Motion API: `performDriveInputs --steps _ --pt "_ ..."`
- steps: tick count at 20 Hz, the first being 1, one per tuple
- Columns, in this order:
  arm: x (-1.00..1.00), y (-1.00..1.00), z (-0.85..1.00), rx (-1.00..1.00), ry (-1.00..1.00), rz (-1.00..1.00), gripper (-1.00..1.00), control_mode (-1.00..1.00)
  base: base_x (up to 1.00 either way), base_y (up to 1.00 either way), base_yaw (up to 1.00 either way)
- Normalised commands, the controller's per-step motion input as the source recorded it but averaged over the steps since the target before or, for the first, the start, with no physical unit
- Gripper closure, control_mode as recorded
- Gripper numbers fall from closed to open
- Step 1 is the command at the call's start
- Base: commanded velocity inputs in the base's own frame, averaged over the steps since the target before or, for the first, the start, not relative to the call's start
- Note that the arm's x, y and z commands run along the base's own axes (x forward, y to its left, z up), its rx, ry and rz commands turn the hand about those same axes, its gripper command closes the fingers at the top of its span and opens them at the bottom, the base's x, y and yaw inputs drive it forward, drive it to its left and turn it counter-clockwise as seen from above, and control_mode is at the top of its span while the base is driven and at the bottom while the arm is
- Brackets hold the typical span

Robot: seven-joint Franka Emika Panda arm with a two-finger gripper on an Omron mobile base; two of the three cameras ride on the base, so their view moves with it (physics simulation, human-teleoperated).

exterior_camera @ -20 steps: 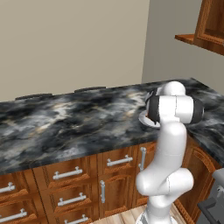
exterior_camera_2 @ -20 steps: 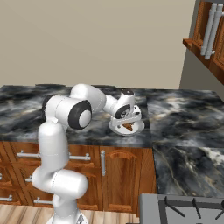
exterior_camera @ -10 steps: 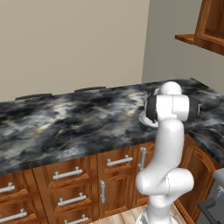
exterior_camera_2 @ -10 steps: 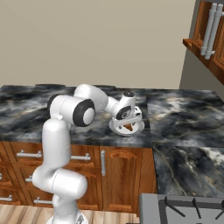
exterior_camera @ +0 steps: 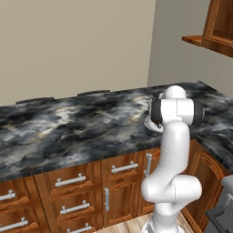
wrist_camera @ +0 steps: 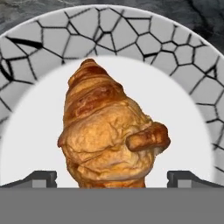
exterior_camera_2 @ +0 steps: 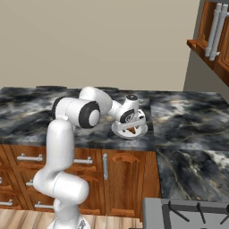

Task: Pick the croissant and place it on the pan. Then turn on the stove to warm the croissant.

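Fingers (wrist_camera: 112, 178) stood wide open, nothing held; two dark tips (wrist_camera: 37, 178) sat at the bottom of the hand view, one on each side of the croissant (wrist_camera: 107, 135), apart from it as far as could be seen. Croissant was golden-brown, pointed end up in the hand view, a small curled nub sticking out on its right side. It lay on the middle of a round white plate (wrist_camera: 192, 113) with a grey cracked-mosaic rim pattern. No brand, label or writing readable on anything.

In the right base view the hand (exterior_camera_2: 129, 117) was low over the plate (exterior_camera_2: 129, 131), tilted down at it; a bit of brown croissant (exterior_camera_2: 132, 130) showed under the hand. Plate sat on the dark marbled counter (exterior_camera_2: 188, 116), near its front edge, above the wooden cabinets (exterior_camera_2: 123, 179) with silver handles. Stove (exterior_camera_2: 188, 214) corner with dark grates was at lower right, well apart from the plate, around the counter's corner. Upper wooden cabinet (exterior_camera_2: 214, 36) with long silver handles hung at upper right.

In the left base view the arm (exterior_camera: 175, 150) blocked most of the plate (exterior_camera: 152, 125); only its left edge showed on the counter (exterior_camera: 73, 123).
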Motion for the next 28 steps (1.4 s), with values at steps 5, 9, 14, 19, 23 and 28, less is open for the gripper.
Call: performDriveInputs --steps 5,9,14,19,23,28 --pt "0.15 -0.02 -0.10 -0.01 0.00 0.01 -1.00 -1.00 0.00 0.00 0.00" --pt "0.16 0.00 -0.07 -0.02 0.00 0.01 1.00 -1.00 0.00 0.00 0.00" --pt "0.02 -0.12 -0.07 0.00 0.00 0.03 1.00 -1.00 0.00 0.00 0.00" --pt "-0.29 -0.39 0.00 0.08 0.00 0.01 1.00 -1.00 0.00 0.00 0.00" --pt "-0.70 -0.03 0.24 0.16 -0.08 0.03 1.00 -1.00 0.00 0.00 0.00" --pt "-0.54 0.26 0.78 0.04 -0.21 0.01 1.00 -1.00 0.00 0.00 0.00"
